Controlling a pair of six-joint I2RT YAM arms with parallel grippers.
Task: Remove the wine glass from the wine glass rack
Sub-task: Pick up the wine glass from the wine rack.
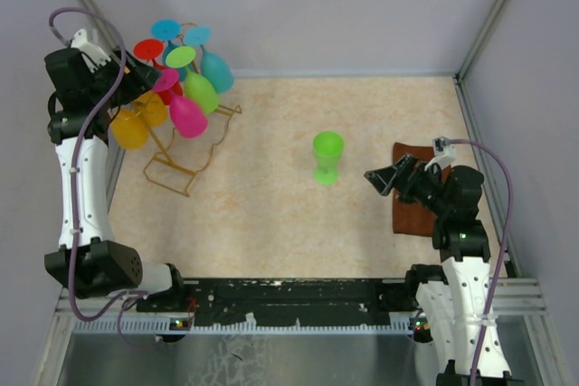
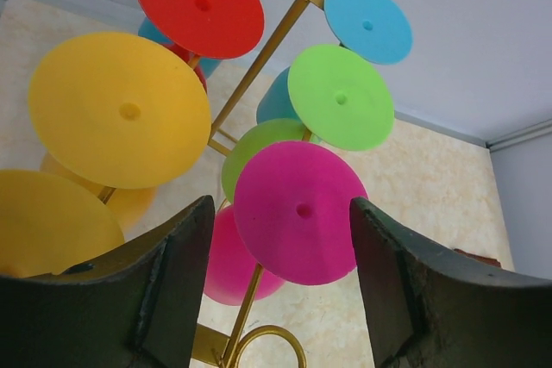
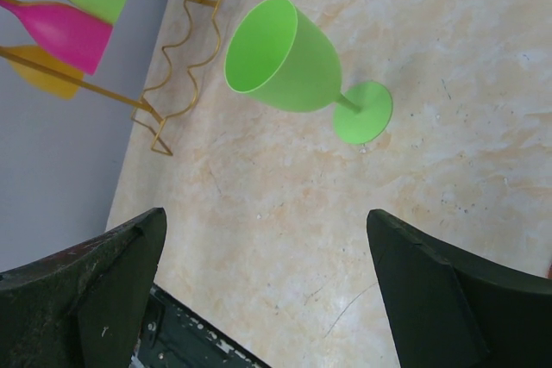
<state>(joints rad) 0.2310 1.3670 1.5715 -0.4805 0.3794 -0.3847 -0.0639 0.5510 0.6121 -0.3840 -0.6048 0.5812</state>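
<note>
- We are looking at the wine glass rack (image 2: 263,59), which is standing at the far left corner of the worktop (image 1: 271,214).
- The left end effector (image 2: 281,204) is hovering up by the rack's top. Its jaws are standing apart, and the round foot of the magenta wine glass (image 2: 297,213) is showing between them.
- We are not able to tell whether either finger is touching that foot.
- The magenta wine glass is hanging bowl-down on the rack, with a yellow glass (image 2: 121,109), a red glass (image 2: 198,2) and a lime glass (image 2: 341,96) hanging just beside it.
- The right end effector (image 3: 264,217) is gaping wide and gripping nothing, well above the right side of the worktop.
- A green wine glass (image 3: 285,58) is standing upright on the worktop, well apart from the rack and just ahead of the right end effector.
- A brown cloth (image 1: 407,214) is lying beneath the right arm.
</note>
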